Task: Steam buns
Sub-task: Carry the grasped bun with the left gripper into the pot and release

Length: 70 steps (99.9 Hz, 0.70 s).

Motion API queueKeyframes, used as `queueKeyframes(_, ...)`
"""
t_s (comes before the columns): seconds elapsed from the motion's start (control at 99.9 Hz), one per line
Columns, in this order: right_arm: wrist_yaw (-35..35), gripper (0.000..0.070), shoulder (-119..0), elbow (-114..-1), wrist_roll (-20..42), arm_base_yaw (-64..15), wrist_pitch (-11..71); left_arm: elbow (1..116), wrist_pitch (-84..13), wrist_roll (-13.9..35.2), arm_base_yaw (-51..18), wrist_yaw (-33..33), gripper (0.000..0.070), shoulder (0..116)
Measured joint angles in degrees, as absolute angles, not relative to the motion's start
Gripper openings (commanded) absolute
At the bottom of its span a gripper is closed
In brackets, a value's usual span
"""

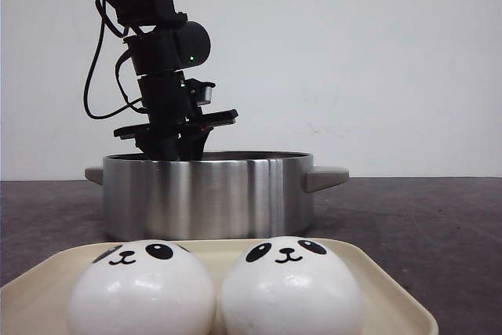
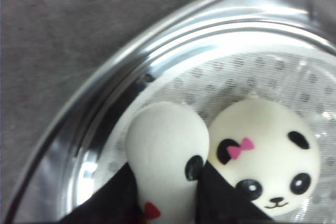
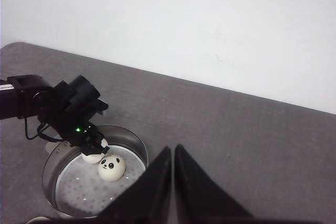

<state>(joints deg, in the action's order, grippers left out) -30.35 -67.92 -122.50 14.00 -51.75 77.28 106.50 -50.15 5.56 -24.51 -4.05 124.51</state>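
Two white panda buns (image 1: 141,288) (image 1: 290,288) lie on a cream tray (image 1: 392,296) at the front. Behind it stands a steel steamer pot (image 1: 208,194). My left gripper (image 2: 170,203) reaches down into the pot and is shut on a third panda bun (image 2: 165,150), squeezed between its black fingers (image 2: 105,203) just above the perforated floor. A fourth panda bun with a pink bow (image 2: 268,156) rests on the pot's floor, touching the held one; it also shows in the right wrist view (image 3: 112,167). My right gripper (image 3: 173,182) hangs high above the table, jaws together, empty.
The pot has side handles (image 1: 328,176) and a perforated steamer plate (image 2: 236,72) inside. A dark grey mat (image 3: 236,129) covers the table, with a white wall (image 1: 353,52) behind.
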Motion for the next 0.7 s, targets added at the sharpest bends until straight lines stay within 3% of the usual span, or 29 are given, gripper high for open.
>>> queueKeyframes(0.1,-30.35,0.0001,-67.92,-122.5,14.02,-51.75,77.28,106.5,-49.91,5.56,-24.8,-4.45,0.001,124.51)
queueKeyframes(0.18,-30.37,0.0001,-67.92,-122.5,14.02,-51.75,77.28,106.5,-49.93,5.56,-24.97,-4.47,0.0062,124.51)
queueKeyframes(0.4,-30.89,0.0001,-67.92,-122.5,14.04,-51.75,77.28,106.5,-50.22,7.84,-24.99,-4.47,0.0451,124.51)
queueKeyframes(0.621,-30.89,0.0001,-67.94,-122.5,14.24,-51.75,77.28,107.53,-51.64,8.43,-25.19,-4.67,0.0666,124.53)
queueKeyframes(0.701,-30.89,0.0001,-67.92,-122.5,14.35,-51.75,77.28,109.3,-52.1,8.47,-25.41,-4.64,0.0689,124.57)
